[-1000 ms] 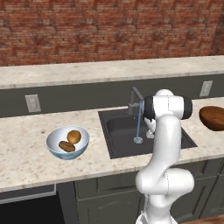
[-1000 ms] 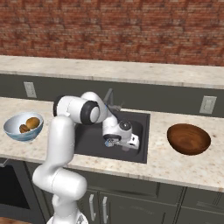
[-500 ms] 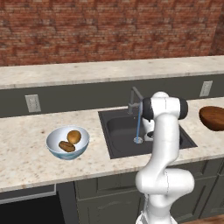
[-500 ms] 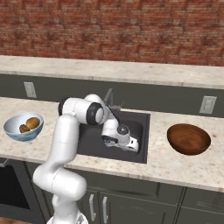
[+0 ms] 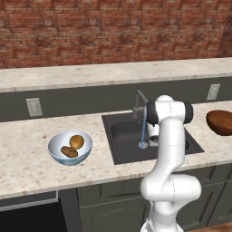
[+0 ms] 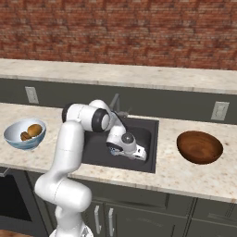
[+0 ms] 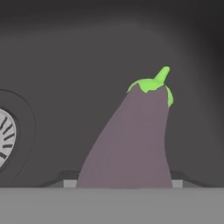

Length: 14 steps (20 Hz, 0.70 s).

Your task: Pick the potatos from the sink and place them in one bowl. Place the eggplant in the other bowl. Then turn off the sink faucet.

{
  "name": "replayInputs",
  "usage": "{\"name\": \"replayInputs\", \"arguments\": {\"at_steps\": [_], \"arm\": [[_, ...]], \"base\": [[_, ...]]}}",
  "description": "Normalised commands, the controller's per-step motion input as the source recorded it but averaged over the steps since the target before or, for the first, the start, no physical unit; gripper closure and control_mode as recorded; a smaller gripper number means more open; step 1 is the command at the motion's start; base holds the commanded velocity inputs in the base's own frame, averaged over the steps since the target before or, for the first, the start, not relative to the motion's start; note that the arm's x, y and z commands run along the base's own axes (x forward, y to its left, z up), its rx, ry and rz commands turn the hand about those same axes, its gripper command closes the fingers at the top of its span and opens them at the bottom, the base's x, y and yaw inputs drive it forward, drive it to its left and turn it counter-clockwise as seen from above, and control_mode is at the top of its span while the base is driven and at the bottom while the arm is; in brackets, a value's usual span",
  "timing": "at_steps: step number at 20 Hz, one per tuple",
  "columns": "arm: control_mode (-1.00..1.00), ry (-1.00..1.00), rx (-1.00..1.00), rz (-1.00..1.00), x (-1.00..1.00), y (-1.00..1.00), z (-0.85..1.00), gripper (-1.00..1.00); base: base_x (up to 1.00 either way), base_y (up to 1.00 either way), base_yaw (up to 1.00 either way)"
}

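So: eggplant (image 7: 131, 144) lies in sink (image 5: 122, 131) btwn the hand's (image 6: 137, 152) fingers; grip can't be told. Both potatoes (image 5: 73, 146) already in pale bowl (image 5: 56, 149). Left: eggplant to brown bowl (image 6: 199, 147), faucet (image 5: 138, 103) off; water running.

The sink (image 5: 122, 131) sits in the counter (image 5: 27, 163) between two bowls: the potatos (image 5: 73, 146) lie in one bowl (image 5: 70, 147) at left (the other bowl (image 6: 199, 147) right). The eggplant (image 7: 131, 144) lies in the sink beside the drain (image 7: 5, 135).
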Motion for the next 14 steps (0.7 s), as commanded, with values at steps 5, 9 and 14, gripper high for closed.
{"name": "replayInputs", "arguments": {"at_steps": [5, 9, 14], "arm": [[-1.00, 0.00, 0.00, 0.01, -0.27, -0.11, 0.21, 1.00], [-1.00, -0.06, 0.00, 0.05, -0.18, -0.01, 0.61, 1.00], [-1.00, -0.15, 0.00, 0.09, 0.00, 0.00, 0.96, 1.00]], "base": [[0.00, 0.00, 0.00], [0.00, 0.00, 0.00], [0.00, 0.00, 0.00]]}}
